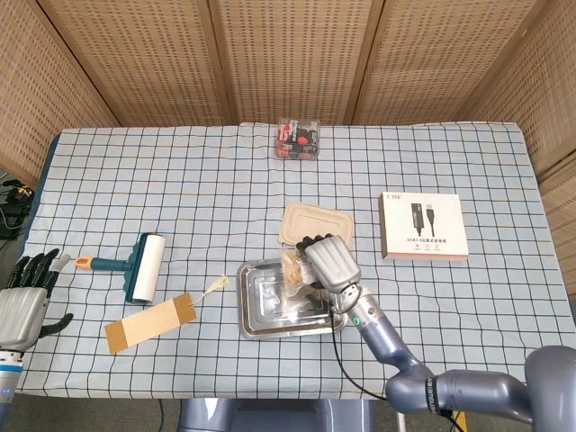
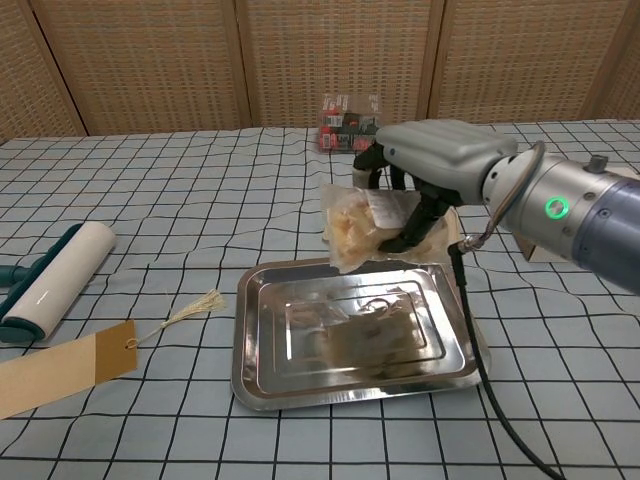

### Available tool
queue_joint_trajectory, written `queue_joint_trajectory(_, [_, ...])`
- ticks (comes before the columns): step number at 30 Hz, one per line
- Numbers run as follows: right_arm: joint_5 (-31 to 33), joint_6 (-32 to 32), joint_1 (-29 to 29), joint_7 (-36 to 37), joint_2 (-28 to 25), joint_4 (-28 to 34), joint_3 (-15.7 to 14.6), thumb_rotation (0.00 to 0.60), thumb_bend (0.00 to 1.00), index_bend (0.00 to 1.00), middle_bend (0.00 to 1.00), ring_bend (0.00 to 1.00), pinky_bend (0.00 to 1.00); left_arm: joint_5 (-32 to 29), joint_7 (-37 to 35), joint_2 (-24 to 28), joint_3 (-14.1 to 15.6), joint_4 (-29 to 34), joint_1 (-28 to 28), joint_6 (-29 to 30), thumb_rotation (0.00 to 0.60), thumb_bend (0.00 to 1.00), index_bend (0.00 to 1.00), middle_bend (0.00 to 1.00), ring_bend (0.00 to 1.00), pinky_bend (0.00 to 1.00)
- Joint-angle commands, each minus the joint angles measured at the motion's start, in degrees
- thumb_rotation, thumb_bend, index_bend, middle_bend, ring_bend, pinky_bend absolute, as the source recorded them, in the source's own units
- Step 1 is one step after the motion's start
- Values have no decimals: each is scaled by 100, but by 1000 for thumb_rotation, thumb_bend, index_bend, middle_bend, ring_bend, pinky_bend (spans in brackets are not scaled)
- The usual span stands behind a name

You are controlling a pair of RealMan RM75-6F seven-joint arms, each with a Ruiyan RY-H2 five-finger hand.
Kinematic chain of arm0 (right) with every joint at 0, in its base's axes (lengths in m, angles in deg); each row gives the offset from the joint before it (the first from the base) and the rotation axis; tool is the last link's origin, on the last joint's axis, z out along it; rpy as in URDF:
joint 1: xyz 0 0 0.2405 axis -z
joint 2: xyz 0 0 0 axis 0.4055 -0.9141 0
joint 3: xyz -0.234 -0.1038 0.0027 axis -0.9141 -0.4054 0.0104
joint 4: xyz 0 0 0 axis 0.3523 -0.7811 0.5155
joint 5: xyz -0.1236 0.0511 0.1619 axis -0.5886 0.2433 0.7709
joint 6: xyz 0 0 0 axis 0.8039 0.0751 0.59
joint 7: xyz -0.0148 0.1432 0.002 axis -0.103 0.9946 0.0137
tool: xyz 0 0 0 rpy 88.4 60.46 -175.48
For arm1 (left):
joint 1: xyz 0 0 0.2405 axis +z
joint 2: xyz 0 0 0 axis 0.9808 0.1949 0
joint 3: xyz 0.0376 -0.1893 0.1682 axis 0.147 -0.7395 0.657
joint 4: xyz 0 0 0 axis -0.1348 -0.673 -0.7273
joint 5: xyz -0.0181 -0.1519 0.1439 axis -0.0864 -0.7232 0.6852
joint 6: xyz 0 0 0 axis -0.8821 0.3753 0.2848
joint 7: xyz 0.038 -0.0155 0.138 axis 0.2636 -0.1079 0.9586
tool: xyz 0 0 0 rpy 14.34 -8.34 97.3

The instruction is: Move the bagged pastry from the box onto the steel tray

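My right hand (image 1: 329, 262) (image 2: 425, 170) holds the bagged pastry (image 2: 356, 224) (image 1: 293, 267), a clear bag with pale yellow pieces, in the air above the far part of the steel tray (image 2: 262, 372) (image 1: 255, 322). The bag hangs tilted from the fingers and does not touch the tray. The white box (image 1: 421, 225) lies flat at the right of the table with nothing on it. My left hand (image 1: 22, 299) stays at the table's left front edge, fingers apart and holding nothing.
A tan lidded container (image 1: 317, 220) (image 2: 345, 205) sits just behind the tray. A teal lint roller (image 1: 142, 265) (image 2: 48, 280) and a brown paper tag (image 1: 149, 322) (image 2: 60, 369) lie to the left. A red-and-clear pack (image 1: 300, 139) (image 2: 347, 122) stands at the back.
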Motion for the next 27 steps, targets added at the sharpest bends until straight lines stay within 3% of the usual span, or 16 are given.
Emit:
queue_joint_trajectory(1, [97, 15, -111, -116, 332, -166, 15, 600, 466, 645, 529, 554, 605, -16, -55, 14, -6, -17, -6, -21, 600, 198, 0, 0, 0, 0])
queue_joint_trajectory(4, [173, 105, -143, -148, 436, -266, -10, 600, 395, 543, 426, 474, 474, -33, -115, 25, -10, -36, -12, -42, 600, 198, 0, 0, 0, 0])
queue_joint_trajectory(9, [710, 257, -188, -468, 417, -173, 14, 600, 166, 198, 42, 54, 72, -69, -138, 21, -12, -68, -37, -107, 600, 199, 0, 0, 0, 0])
queue_joint_trajectory(11, [872, 247, -205, -631, 375, -86, 11, 600, 138, 122, 1, 1, 5, -83, -137, 18, -13, -73, -43, -123, 600, 198, 0, 0, 0, 0])
queue_joint_trajectory(20, [1036, -250, -152, -1192, 88, 646, -51, 600, 125, 82, 0, 0, 0, -50, -124, 28, 3, -35, -32, -85, 600, 198, 0, 0, 0, 0])
queue_joint_trajectory(27, [641, -982, 51, -1547, -392, 1421, -96, 600, 125, 86, 0, 0, 0, -9, -123, 41, 18, -15, -9, -30, 600, 198, 0, 0, 0, 0])
